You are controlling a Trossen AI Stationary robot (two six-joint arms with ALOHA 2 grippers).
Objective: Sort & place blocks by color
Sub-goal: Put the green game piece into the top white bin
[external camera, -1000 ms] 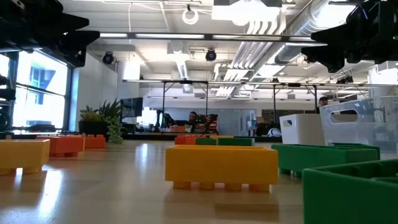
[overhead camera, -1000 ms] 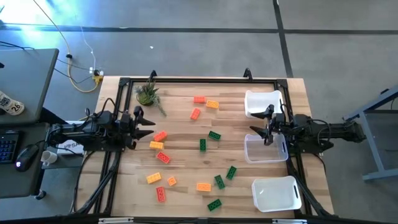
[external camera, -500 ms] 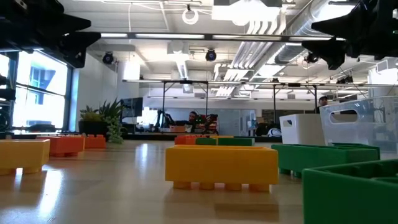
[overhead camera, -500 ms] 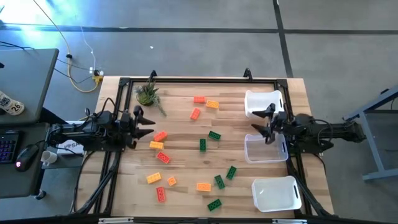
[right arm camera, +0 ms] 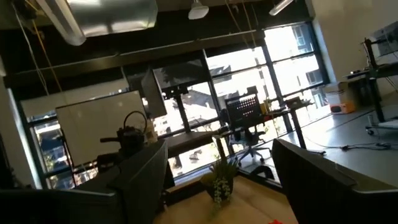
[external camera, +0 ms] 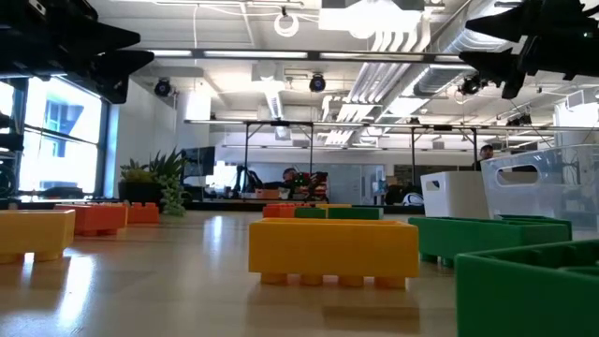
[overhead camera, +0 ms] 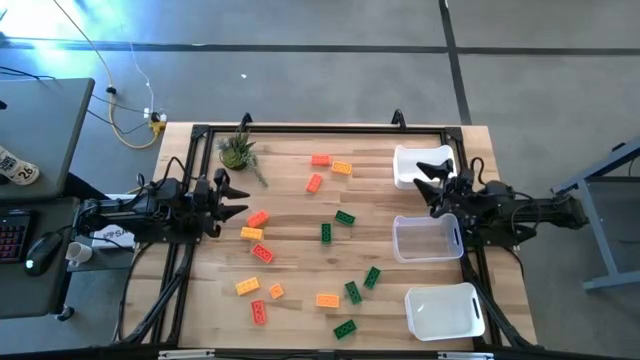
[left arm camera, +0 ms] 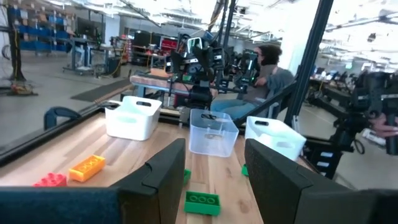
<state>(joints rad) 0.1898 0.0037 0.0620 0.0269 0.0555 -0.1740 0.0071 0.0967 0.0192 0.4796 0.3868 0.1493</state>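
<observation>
Several green, red-orange and yellow-orange blocks lie flat and scattered on the wooden table, such as a red-orange one (overhead camera: 257,218), a green one (overhead camera: 345,217) and a yellow-orange one (overhead camera: 327,299). My left gripper (overhead camera: 236,201) is open and empty at the table's left side, above the red-orange block; its wrist view (left arm camera: 214,180) looks across the table at a green block (left arm camera: 202,202). My right gripper (overhead camera: 425,180) is open and empty, raised beside the far white bin (overhead camera: 422,163); its wrist view (right arm camera: 233,180) looks up into the room.
Three bins stand along the table's right edge: the far white one, a clear one (overhead camera: 427,238) in the middle and a near white one (overhead camera: 444,310). A small potted plant (overhead camera: 237,150) stands at the far left corner. A black frame runs around the table.
My right gripper has gone up and toward the table's far edge, from above the clear bin to beside the far white bin, staying open. The blocks have kept still.
</observation>
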